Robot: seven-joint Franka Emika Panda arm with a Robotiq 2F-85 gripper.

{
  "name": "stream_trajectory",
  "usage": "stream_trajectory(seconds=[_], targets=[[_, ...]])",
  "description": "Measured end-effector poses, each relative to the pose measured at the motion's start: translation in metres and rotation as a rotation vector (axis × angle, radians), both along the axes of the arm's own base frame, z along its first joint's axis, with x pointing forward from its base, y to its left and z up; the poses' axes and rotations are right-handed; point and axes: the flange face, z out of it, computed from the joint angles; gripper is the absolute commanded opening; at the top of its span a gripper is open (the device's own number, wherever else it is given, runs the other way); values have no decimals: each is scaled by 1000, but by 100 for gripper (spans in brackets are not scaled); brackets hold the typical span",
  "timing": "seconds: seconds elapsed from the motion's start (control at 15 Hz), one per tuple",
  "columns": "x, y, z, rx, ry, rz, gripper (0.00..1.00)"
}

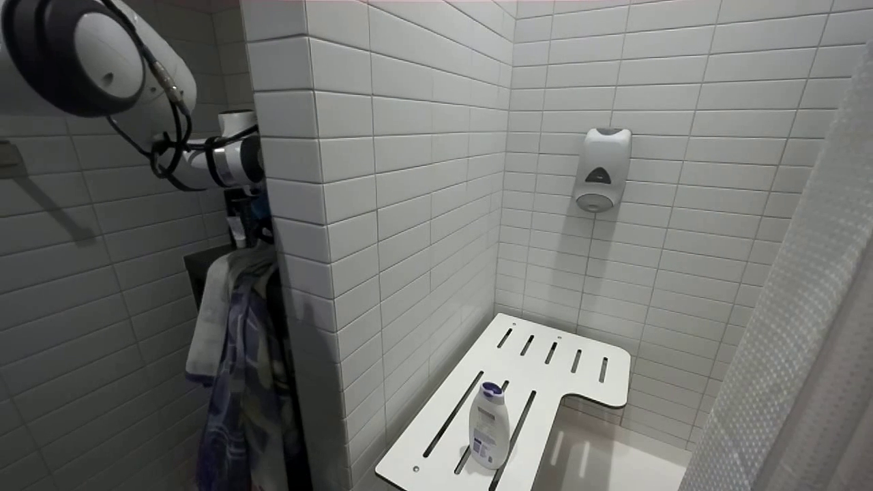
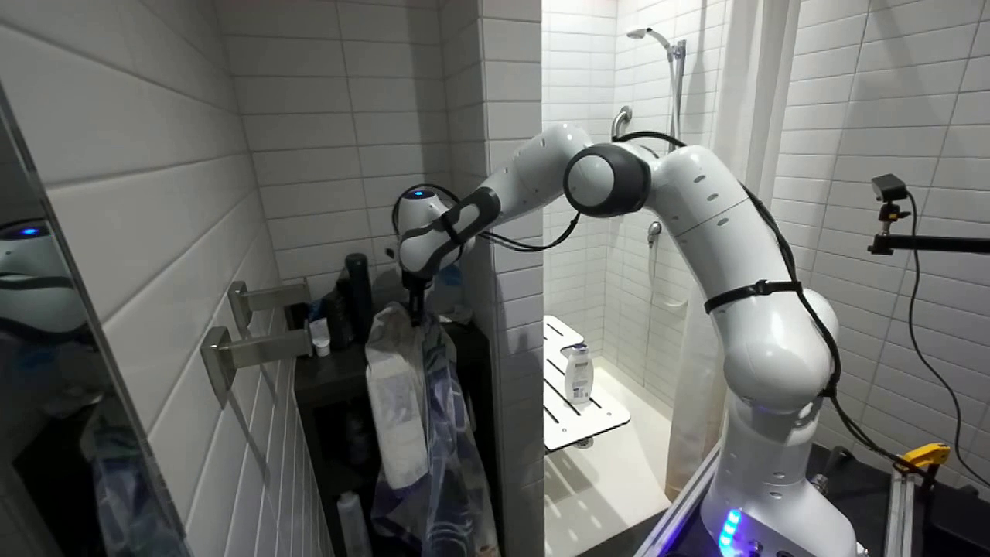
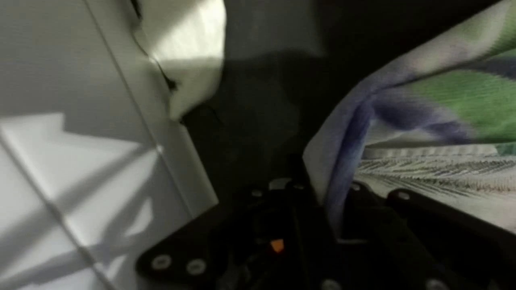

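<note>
I had the gripper [image 2: 416, 311] clamped on a fold of the patterned cloth [image 2: 451, 441], which hung below it in front of the black shelf unit [image 2: 331, 377]. Dark containers [image 2: 358, 294] stood on the unit near the gripper. A white bottle [image 1: 489, 429] stood on the slotted bench [image 1: 539, 375], well apart from the gripper, beyond the tiled partition [image 1: 409, 170].

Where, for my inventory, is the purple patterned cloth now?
In an exterior view, the purple patterned cloth hangs left of centre, in front of the dark shelf and left of the tiled partition; in the wrist view, the tool pinches it.
</note>
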Motion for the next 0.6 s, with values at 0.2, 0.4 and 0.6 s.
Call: stream_trajectory(seconds=[0.2, 0.4, 0.6], targets=[[3, -35, 11, 51, -28, -75, 3], [3, -64, 13, 71, -46, -127, 3], [2, -89, 12, 71, -50, -191, 3]])
